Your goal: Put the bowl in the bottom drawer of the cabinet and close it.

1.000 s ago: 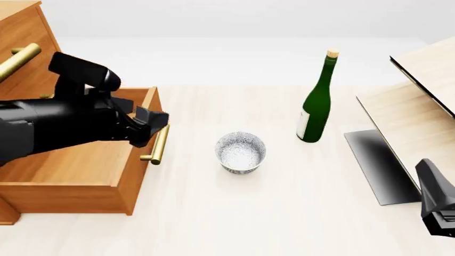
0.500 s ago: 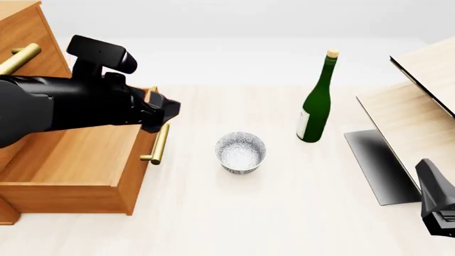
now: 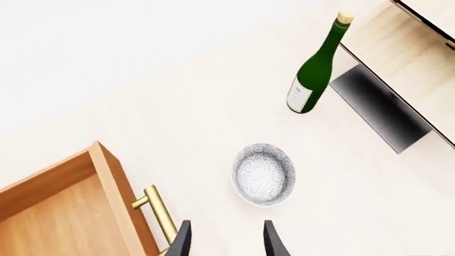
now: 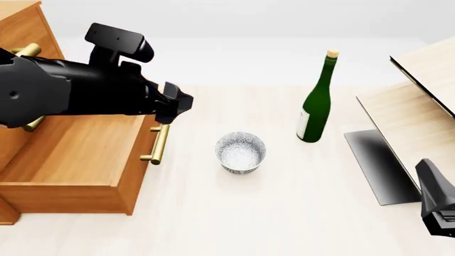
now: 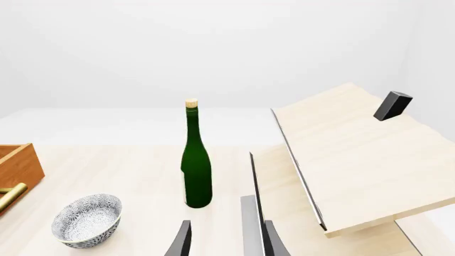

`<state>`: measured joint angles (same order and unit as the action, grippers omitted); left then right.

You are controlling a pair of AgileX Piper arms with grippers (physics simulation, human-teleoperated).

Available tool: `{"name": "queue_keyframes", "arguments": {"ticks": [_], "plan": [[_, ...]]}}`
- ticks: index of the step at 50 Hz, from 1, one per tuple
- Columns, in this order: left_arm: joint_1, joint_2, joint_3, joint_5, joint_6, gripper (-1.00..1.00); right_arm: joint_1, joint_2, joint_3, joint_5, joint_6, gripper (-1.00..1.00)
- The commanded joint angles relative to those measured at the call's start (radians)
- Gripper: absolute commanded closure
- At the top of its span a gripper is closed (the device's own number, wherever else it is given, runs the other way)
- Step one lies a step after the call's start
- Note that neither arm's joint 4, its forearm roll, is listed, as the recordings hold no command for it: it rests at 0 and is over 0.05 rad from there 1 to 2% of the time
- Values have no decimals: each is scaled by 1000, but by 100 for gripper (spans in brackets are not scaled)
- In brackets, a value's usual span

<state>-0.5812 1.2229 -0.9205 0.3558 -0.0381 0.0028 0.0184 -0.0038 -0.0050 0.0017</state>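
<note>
One bowl (image 4: 241, 152) sits upright beside the open bottom drawer (image 4: 78, 160).

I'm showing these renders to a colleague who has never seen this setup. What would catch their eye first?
Probably the big black left arm, its open left gripper raised over the front edge of the pulled-out bottom drawer on the left. Next, the speckled bowl sitting alone mid-table beside the drawer's brass handle, and the upright green bottle beyond it to the right.
</note>
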Motion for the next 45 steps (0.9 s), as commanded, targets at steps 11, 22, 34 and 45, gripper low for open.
{"name": "queue_keyframes", "arguments": {"ticks": [11,22,34,45], "plan": [[-28,111,-76,34,-56,-100,0,0,0,0,0,-100],[-38,189,-140,50,-105,-100,0,0,0,0,0,-100],[-33,249,-188,49,-136,-100,0,0,0,0,0,-100],[-49,292,-208,42,-183,-100,0,0,0,0,0,-100]]}}
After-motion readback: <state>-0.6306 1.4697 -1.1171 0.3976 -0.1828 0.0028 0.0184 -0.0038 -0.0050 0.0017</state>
